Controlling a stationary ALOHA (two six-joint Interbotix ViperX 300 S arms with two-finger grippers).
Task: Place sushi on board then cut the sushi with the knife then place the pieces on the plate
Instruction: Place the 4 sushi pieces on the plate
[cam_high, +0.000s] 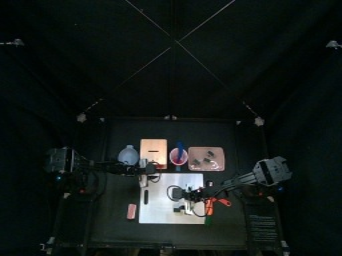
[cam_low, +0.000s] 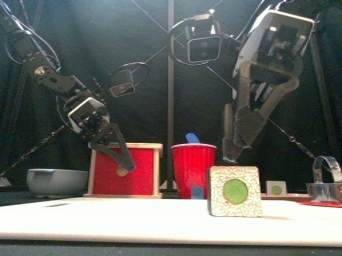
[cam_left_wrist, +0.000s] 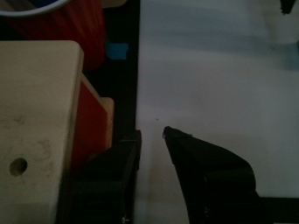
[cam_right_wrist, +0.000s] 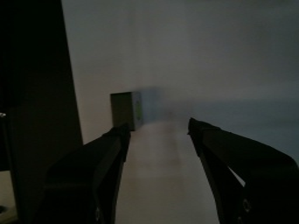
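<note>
1. Right gripper (cam_right_wrist: 156, 127) hangs empty with its jaws spread, close over the sushi (cam_low: 235, 191), which stands upright on the white board (cam_low: 120, 222).
2. Left gripper (cam_left_wrist: 149, 133), jaws slightly parted and empty, is on the left beside the wooden box (cam_low: 124, 170).
3. Placing looks finished; cutting needs the blue knife (cam_low: 191, 138) from the far red cup (cam_low: 193, 168).
4. Count: two sushi blocks, one board, one cup, probably one knife.
</note>
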